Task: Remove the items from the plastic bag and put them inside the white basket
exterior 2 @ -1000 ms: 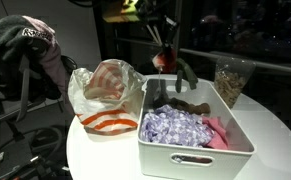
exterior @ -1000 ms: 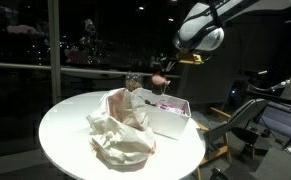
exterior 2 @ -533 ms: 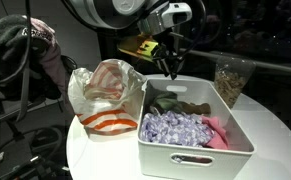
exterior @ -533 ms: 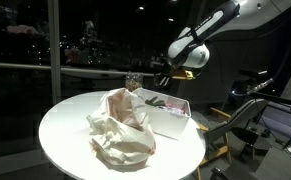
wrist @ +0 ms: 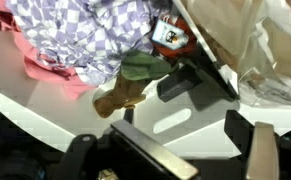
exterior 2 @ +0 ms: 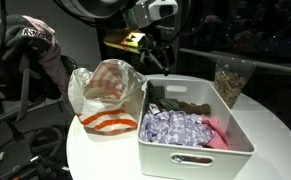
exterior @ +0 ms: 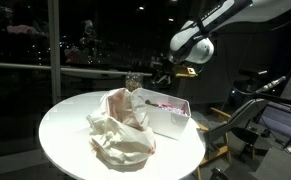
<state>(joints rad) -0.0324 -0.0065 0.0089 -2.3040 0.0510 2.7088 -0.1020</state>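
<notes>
The crumpled plastic bag [exterior: 120,125] lies on the round table, its mouth beside the white basket [exterior: 171,122]. In an exterior view the bag [exterior 2: 105,90] still shows something pinkish inside. The basket [exterior 2: 200,158] holds a purple checked cloth [exterior 2: 175,128], a pink cloth [exterior 2: 218,131] and a brown-green item [exterior 2: 183,104]. My gripper [exterior 2: 155,62] hangs open and empty over the basket's far corner, close to the bag. The wrist view looks down past the gripper [wrist: 185,142] onto the basket's wall [wrist: 185,118], the checked cloth [wrist: 75,35], the brown-green item [wrist: 130,82] and a red-labelled item [wrist: 169,34].
A jar [exterior 2: 228,80] with brownish contents stands on the table behind the basket. The round white table [exterior: 65,135] ends close to the basket's far side. A chair piled with dark clothes [exterior 2: 25,50] stands next to the table, and glass panes lie behind.
A second ago the gripper was shut on a reddish item above the basket. It dipped toward the basket, opened and let the item go, and now hangs empty.
</notes>
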